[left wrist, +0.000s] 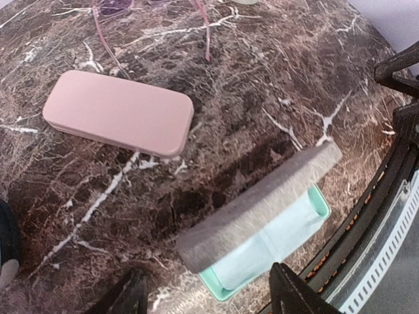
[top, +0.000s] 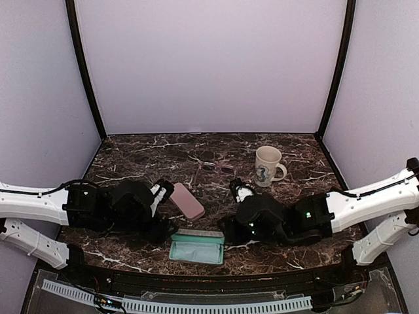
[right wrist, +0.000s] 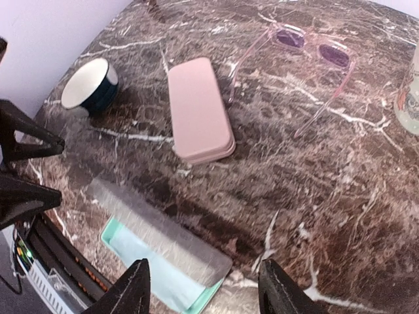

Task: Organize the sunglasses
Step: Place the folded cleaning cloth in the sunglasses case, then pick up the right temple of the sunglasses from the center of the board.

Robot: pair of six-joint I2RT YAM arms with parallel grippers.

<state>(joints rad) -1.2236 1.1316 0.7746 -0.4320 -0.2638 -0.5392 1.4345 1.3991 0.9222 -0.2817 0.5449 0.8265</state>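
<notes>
The sunglasses (right wrist: 308,49), with a translucent pink frame and purple lenses, lie unfolded at mid-table (top: 213,167), their temples showing at the top of the left wrist view (left wrist: 111,13). A grey case (top: 197,247) near the front edge has a mint inside holding a light blue cloth (left wrist: 275,242). Its grey lid (left wrist: 262,203) is tilted over it and blurred (right wrist: 157,239). My left gripper (top: 167,227) (left wrist: 206,294) is open at the case's left end. My right gripper (top: 229,229) (right wrist: 203,288) is open at its right end. Neither holds anything.
A shut pink case (top: 187,200) (left wrist: 118,112) (right wrist: 198,110) lies between the grey case and the sunglasses. A cream mug (top: 267,165) with a blue mark stands behind my right arm. The table's front rail (top: 196,284) runs just before the grey case.
</notes>
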